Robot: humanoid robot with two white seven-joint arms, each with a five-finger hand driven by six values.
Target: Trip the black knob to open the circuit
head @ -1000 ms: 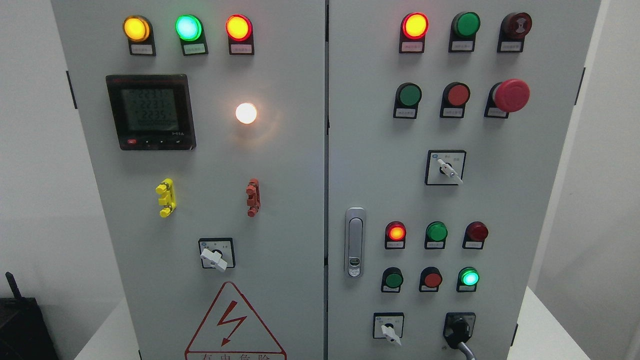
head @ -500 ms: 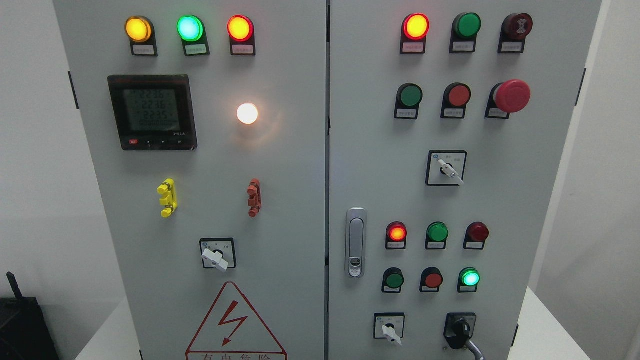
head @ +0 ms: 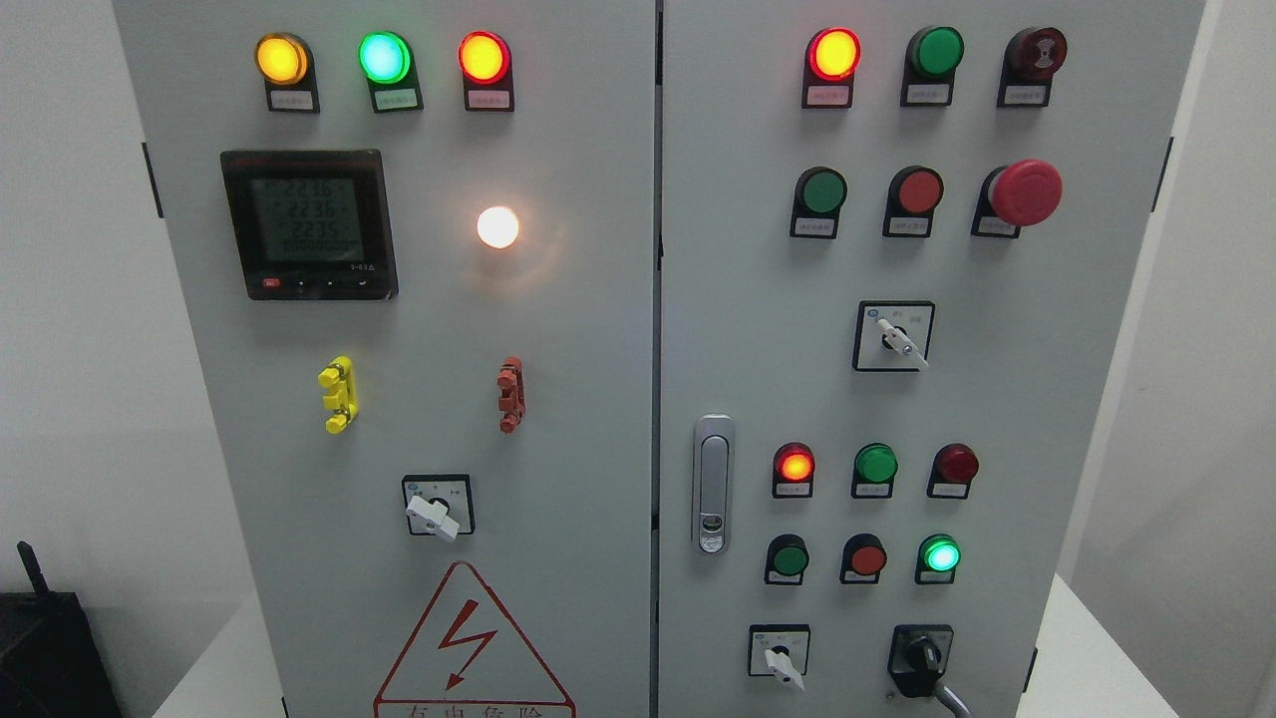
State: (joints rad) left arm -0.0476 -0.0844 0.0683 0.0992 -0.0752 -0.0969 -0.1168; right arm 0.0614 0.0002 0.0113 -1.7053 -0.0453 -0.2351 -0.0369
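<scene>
Your target, the black knob [head: 919,660], sits at the bottom right of the right-hand door [head: 1077,419], at about five o'clock from the silver door latch [head: 712,484] and just to the three o'clock side of a white-handled selector [head: 779,662]. Neither hand can be made out for certain in the head view, so you cannot tell how the fingers are set. A thin grey shape [head: 952,698] runs off the frame edge at five o'clock from the knob; what it is cannot be told.

To do this step well, bring one hand up from below and square to the door, pinch the knob across its raised grip, and turn about its own axis without pushing inward. Keep clear of the white selector beside it and of the lit green lamp [head: 939,554] and red button [head: 864,558] at twelve o'clock above it. Stop at the detent.

Little writing can be read: the meter [head: 308,223] shows rows near 2236, 2236 and 2235, the small tags under the lamps are blurred, and the red lightning triangle [head: 473,648] carries Chinese characters cut by the frame
</scene>
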